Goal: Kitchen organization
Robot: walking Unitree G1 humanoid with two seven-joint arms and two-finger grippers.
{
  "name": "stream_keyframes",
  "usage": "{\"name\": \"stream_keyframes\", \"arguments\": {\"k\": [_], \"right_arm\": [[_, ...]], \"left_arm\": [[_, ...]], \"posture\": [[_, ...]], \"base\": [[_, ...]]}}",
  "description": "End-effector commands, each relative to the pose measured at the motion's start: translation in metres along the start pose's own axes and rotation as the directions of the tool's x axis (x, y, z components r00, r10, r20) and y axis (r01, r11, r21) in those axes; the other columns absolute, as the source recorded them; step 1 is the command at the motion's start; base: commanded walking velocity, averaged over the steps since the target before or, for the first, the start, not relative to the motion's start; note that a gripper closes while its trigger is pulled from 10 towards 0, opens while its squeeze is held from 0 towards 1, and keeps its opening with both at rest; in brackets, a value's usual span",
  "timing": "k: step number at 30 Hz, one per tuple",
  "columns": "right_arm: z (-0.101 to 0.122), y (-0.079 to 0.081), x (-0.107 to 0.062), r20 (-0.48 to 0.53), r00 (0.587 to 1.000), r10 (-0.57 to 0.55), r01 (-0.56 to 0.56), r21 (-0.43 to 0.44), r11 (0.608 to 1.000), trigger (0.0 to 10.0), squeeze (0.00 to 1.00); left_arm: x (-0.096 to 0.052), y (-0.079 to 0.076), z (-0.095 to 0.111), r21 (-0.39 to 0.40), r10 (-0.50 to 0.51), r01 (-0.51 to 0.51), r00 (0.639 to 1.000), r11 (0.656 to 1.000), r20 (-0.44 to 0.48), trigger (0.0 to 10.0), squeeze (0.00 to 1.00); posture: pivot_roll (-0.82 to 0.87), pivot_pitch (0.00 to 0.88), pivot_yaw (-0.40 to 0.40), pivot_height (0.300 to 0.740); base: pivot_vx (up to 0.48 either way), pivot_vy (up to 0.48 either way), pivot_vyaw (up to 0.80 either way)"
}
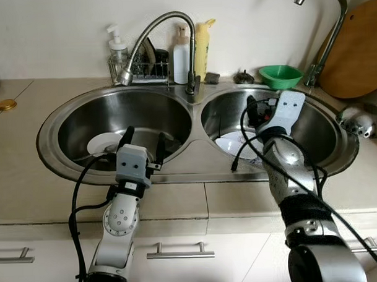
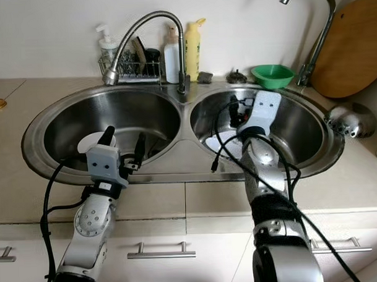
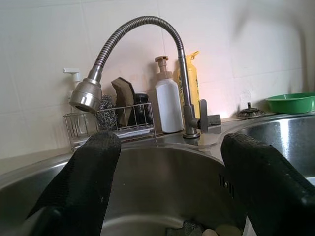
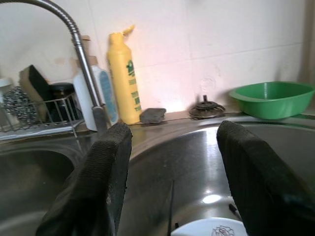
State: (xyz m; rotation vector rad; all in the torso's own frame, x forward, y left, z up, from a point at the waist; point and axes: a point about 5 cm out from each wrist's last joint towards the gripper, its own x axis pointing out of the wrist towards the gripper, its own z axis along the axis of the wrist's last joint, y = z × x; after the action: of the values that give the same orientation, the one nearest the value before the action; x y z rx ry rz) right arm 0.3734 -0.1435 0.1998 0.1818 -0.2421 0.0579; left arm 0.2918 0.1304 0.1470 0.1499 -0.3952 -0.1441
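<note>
A steel double sink [image 1: 196, 171] is set in the beige counter. In the left basin lies a white dish [image 1: 104, 144]. A white patterned plate [image 1: 233, 143] rests in the right basin and peeks in at the edge of the right wrist view [image 4: 209, 229]. My left gripper [image 1: 145, 133] hangs open over the front of the left basin, just right of the dish, holding nothing; its fingers [image 3: 93, 172] point at the faucet. My right gripper [image 1: 257, 107] is open and empty over the right basin, above the plate.
A flexible faucet [image 1: 166, 21] arches over the left basin. Behind the sink stand a wire rack [image 1: 139, 69] with sponges, a white bottle [image 1: 181, 54], a yellow bottle [image 1: 202, 44] and a green bowl [image 1: 280, 76]. A round wooden board [image 1: 354, 48] and a metal strainer [image 1: 360, 121] are at the right.
</note>
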Motion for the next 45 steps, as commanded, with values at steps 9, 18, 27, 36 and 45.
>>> {"name": "stream_keyframes", "arguments": {"k": [9,18,27,36,45], "right_arm": [[0.018,0.017,-0.014,0.1,0.992,0.079,-0.078,-0.011,0.997,10.0,0.0],[0.021,0.019,-0.02,0.112,0.989,0.093,-0.09,-0.033,0.995,10.0,0.0],[0.021,0.024,-0.03,0.127,0.985,0.12,-0.114,-0.057,0.992,10.0,0.0],[0.021,0.027,-0.041,0.148,0.978,0.148,-0.139,-0.07,0.988,10.0,0.0],[0.023,0.032,-0.049,0.179,0.969,0.173,-0.164,-0.062,0.985,10.0,0.0]], "left_arm": [[0.007,0.0,0.028,0.052,-0.016,0.01,0.993,0.999,0.114,10.0,0.0],[0.004,-0.002,0.028,0.052,-0.02,0.015,0.994,0.999,0.106,10.0,0.0],[0.003,-0.001,0.03,0.067,-0.025,0.017,0.992,0.998,0.121,10.0,0.0],[0.003,-0.005,0.029,0.078,-0.047,0.039,0.993,0.996,0.112,10.0,0.0],[0.002,-0.007,0.029,0.073,-0.057,0.048,0.991,0.996,0.118,10.0,0.0]], "posture": [[0.12,0.0,-0.029,0.74],[0.12,0.0,-0.028,0.74],[0.12,0.0,-0.028,0.74],[0.11,0.0,-0.025,0.74],[0.11,0.0,-0.023,0.74]], "base": [[0.0,0.48,0.0],[0.0,0.48,0.0],[0.0,0.243,0.0],[0.0,-0.155,-0.69],[0.0,-0.48,-0.8]]}}
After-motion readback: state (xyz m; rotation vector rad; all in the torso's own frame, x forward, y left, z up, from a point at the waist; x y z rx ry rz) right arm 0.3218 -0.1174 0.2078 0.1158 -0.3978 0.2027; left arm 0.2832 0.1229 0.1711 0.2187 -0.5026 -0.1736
